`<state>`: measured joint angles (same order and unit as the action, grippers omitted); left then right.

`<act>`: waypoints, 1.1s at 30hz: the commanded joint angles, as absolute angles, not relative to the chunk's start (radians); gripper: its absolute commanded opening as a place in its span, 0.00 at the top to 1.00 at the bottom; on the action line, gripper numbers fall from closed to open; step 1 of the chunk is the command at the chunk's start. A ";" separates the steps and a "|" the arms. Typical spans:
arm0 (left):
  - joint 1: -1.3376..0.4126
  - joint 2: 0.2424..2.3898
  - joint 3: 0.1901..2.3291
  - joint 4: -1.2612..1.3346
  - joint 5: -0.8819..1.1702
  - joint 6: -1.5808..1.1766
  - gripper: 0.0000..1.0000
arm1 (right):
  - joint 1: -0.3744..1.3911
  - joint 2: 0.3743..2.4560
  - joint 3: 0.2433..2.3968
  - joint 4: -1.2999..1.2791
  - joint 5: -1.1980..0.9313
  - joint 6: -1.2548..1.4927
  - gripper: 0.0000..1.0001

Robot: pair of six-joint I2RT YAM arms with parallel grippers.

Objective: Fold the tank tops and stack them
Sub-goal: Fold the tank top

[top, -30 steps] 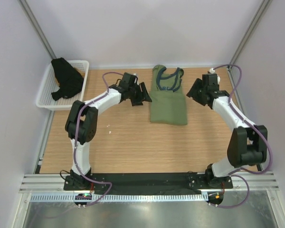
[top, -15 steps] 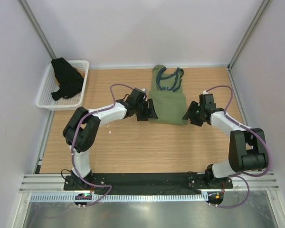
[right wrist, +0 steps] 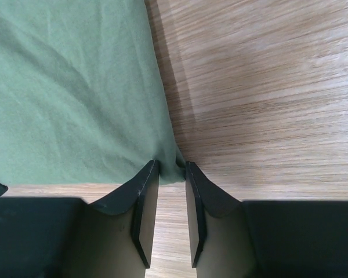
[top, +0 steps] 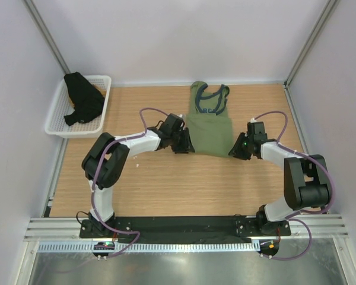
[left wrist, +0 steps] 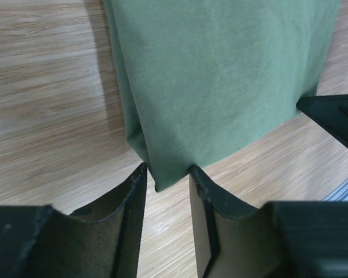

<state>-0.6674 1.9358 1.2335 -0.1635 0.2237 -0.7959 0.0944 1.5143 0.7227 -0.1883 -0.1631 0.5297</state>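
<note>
Olive green tank top (top: 209, 127): near corners of the folded edge are now straddled by left gripper (left wrist: 167, 176) and right gripper (right wrist: 169, 171), fingers apart, lowered from beside it; fold grasp is judged imminent.

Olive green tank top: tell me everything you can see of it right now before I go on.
The olive green tank top lies flat on the wooden table, neck toward the far wall, its lower half apparently folded up over the chest. It is soft knit cloth with navy neck and armhole trim and dark chest lettering. The left gripper straddles the near left corner of its folded edge and the right gripper its near right corner; both look narrowed around the cloth, though not clearly clamped.
</note>
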 commanded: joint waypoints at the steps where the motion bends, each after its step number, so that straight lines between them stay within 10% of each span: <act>1: -0.667 1.953 1.247 -0.124 0.212 -0.801 0.65 | 0.098 1.522 0.715 -0.137 -0.170 0.531 0.71; 5: -0.667 1.959 1.247 -0.144 0.155 -0.801 0.67 | 0.098 1.523 0.707 -0.129 -0.167 0.526 0.82; 10: -0.666 1.967 1.249 -0.175 0.158 -0.799 0.99 | 0.098 1.514 0.710 -0.147 -0.170 0.517 0.99; 33: -0.698 1.349 0.579 -0.089 0.161 -0.848 1.00 | 0.486 1.054 0.534 -0.495 -0.052 0.712 0.92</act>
<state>-0.6868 1.4437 0.6342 -0.0650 0.1837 -0.8398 0.4454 1.1049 0.5526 -0.4282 -0.1345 0.6411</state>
